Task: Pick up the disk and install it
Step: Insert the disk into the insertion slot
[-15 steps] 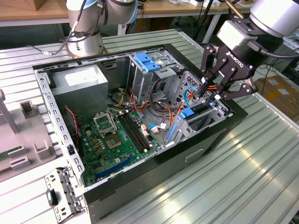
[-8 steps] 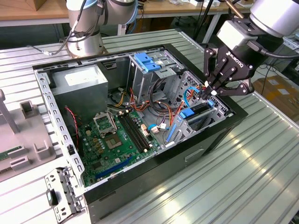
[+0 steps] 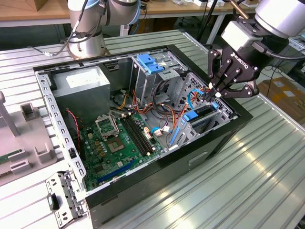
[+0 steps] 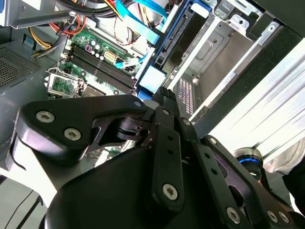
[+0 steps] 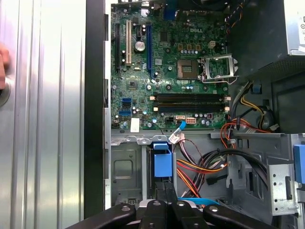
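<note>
The gripper (image 3: 217, 94) is shut and empty, the disk (image 3: 204, 112) just below it edge-on in the drive bay (image 4: 214, 62); seating calls for squareness.

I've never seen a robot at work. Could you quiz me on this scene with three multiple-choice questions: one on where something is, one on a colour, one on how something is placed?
1. Where is the robot's black gripper?
A) Over the metal drive bay at the exterior view's right end of the open black computer case
B) Over the grey power-supply box
C) Above the ribbed table outside the case

2. What colour are the plastic rails on the flat rectangular disk?
A) Red
B) Bright blue
C) Yellow

3. How is the disk placed?
A) Flat on the table
B) Lying on the green motherboard
C) Standing on edge in the drive bay

Answers:
1 A, the gripper hangs right above that bay.
2 B, blue runs along the disk in the exterior view and the second wrist view.
3 C, its narrow edge faces up between the bay's metal walls.
</note>
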`<state>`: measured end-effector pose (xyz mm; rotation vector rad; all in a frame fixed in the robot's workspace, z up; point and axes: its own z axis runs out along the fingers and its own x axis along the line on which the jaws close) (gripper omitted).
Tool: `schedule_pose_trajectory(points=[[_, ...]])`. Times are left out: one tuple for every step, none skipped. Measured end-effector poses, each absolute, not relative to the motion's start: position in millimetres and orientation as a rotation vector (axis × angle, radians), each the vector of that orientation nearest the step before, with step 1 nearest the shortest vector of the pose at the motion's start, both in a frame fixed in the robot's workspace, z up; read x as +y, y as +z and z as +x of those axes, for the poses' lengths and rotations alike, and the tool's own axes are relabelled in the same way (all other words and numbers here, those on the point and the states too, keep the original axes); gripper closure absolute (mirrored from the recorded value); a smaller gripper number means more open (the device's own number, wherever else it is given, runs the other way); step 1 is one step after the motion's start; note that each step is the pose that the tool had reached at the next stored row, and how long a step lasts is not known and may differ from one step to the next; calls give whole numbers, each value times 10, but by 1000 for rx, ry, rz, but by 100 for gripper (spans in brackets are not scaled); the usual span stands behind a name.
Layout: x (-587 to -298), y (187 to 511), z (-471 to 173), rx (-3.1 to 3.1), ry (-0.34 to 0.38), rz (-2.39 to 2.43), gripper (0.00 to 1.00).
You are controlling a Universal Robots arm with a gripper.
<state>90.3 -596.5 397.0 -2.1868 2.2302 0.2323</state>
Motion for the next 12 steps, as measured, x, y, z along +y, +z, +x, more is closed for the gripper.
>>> schedule_pose_trajectory(points=[[-5965, 3970, 903, 2230, 232, -2187, 89], [-5965, 3970, 903, 2230, 233, -2187, 89], [-5965, 3970, 903, 2230, 233, -2187, 89], [-5965, 3969, 903, 2230, 233, -2187, 89], [-5965, 3965, 903, 2230, 233, -2187, 89], [-5965, 3961, 904, 2230, 233, -2187, 89], [-5965, 3956, 907, 2230, 233, -2187, 89], [-5965, 3951, 911, 2230, 233, -2187, 89], [-5965, 3938, 917, 2230, 233, -2187, 89], [-5965, 3927, 923, 2230, 233, -2187, 89], [-5965, 3922, 930, 2230, 232, -2187, 89], [-5965, 3920, 937, 2230, 233, -2187, 89]])
